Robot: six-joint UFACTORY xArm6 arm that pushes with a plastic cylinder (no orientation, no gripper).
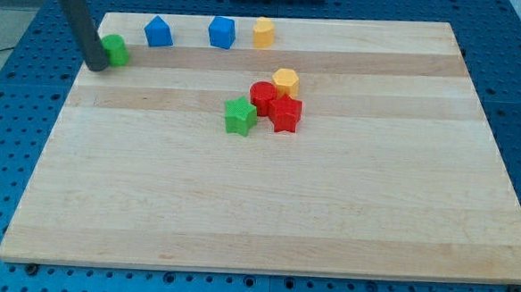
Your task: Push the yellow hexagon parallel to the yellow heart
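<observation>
A dark rod ends in my tip (96,67) at the wooden board's (265,227) upper left corner, pressed beside a green block (115,50); the rod has no jaws and holds nothing. The yellow hexagon (285,80) sits near the board's middle, well apart from the tip, touching a red round block (263,96) on its lower left, with a red star (285,114) just below and a green star (239,116) beside that. The yellow heart (264,32) stands along the top edge, next to two blue blocks (159,32) (222,31). The hexagon looks like small, rigid, light plastic that should slide easily on smooth wood and is unlikely to break. It can only be pushed: contact square on a flat side, through its centre, seems safest, since an off-centre nudge would likely spin it or drag the red neighbours along.
</observation>
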